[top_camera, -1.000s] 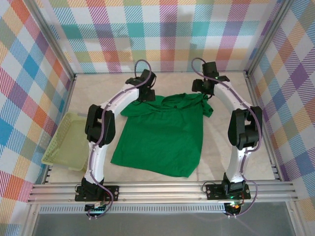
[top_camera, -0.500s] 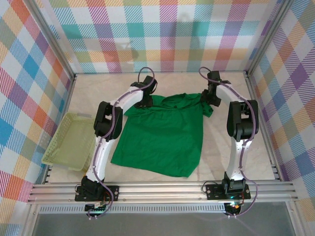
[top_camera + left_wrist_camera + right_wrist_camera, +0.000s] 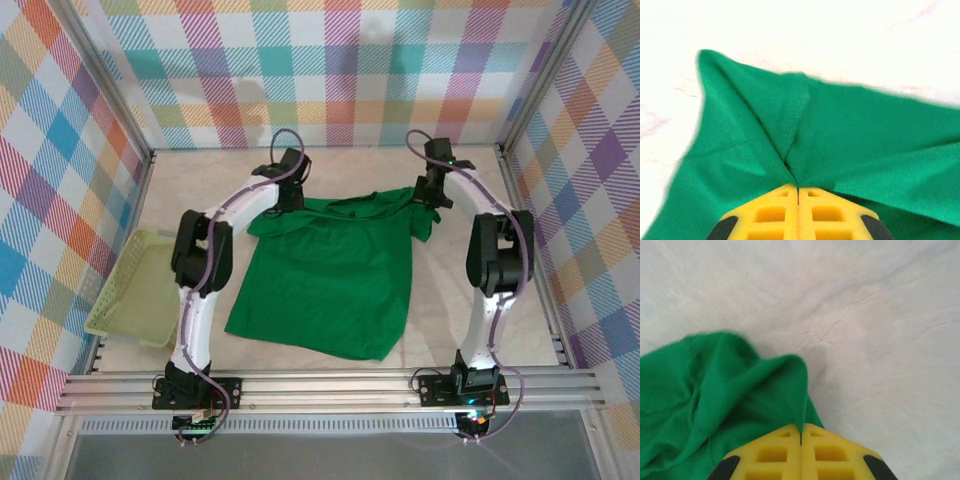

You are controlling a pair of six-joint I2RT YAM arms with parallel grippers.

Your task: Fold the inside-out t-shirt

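The bright green inside-out t-shirt [image 3: 330,275] lies spread on the pale table, collar at the far end. My left gripper [image 3: 284,201] is at its far left shoulder. In the left wrist view its yellow jaws are pressed together with a pinched fold of the t-shirt [image 3: 790,130] running into the left gripper [image 3: 798,189]. My right gripper [image 3: 430,196] is at the far right shoulder. In the right wrist view the yellow jaws are closed on a raised ridge of the t-shirt [image 3: 730,385] that enters the right gripper [image 3: 800,428].
A pale yellow-green mesh basket [image 3: 135,290] sits at the left edge of the table. Checked walls enclose the table on three sides. An aluminium rail [image 3: 330,385] with both arm bases runs along the near edge. Bare tabletop [image 3: 440,300] lies right of the shirt.
Both grippers came down onto the shirt's far shoulders and closed on the cloth. The cloth at both shoulders is now bunched up into the jaws.
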